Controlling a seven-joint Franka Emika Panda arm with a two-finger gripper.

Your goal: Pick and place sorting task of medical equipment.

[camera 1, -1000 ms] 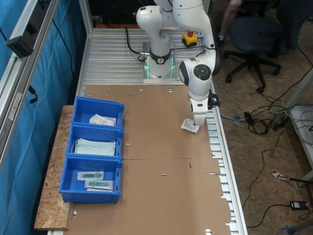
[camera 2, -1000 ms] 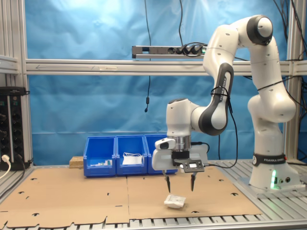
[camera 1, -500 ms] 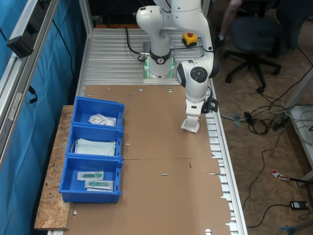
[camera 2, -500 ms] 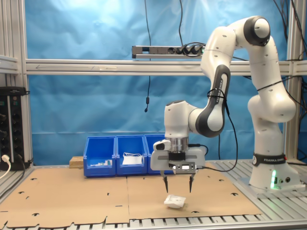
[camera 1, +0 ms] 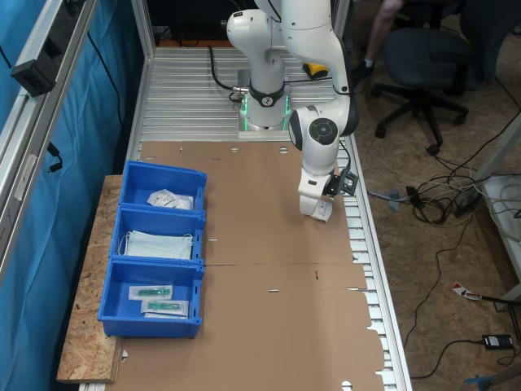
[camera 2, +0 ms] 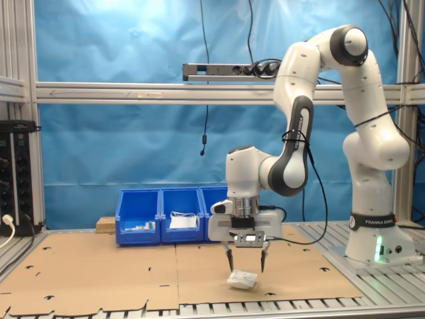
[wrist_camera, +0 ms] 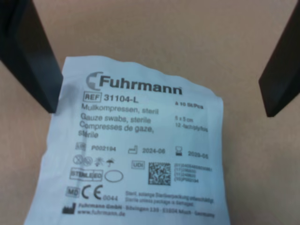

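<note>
Risk of missed grip: flat white printed paper sachet [wrist_camera: 140, 150] sits off-centre beneath parted gripper [camera 2: 246, 266] jaws.

Robotics lab, aluminium frame [camera 2: 199, 93], blue backdrop [camera 2: 133, 40], floor cables [camera 1: 440, 199]

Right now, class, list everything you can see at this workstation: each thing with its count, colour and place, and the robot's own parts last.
White sachet: one, on the cardboard under the gripper.
Sachets in bin: white, count unclear, in the blue bin nearest the robot base.
Face masks: pale blue, middle bin.
Clear packets: two, green parts inside, third bin.
Blue bins: three, in a row at the first exterior view's left.
Cardboard sheet: brown, covering the table.
Office chair: dark, beyond the table.
Arm: one, white.
Gripper: open, fingers straddling the sachet.
</note>
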